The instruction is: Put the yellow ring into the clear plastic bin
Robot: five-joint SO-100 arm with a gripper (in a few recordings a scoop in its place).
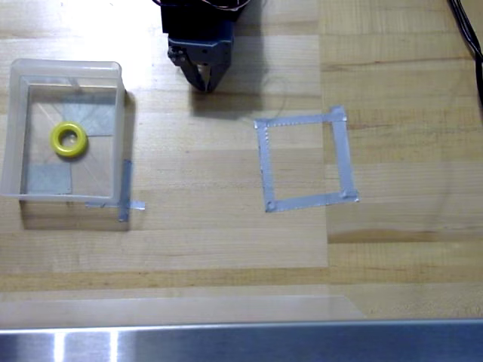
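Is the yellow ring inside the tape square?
No, the yellow ring lies flat inside the clear bin, well left of the tape square.

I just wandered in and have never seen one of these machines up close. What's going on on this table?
A small robot arm sits at the top of the overhead view, its gripper pointing down at the wooden table, holding nothing, its fingers close together. The yellow ring already lies flat inside the clear bin on the left, so the job looks done. To the right is a grey tape square stuck on the table, with nothing in it.
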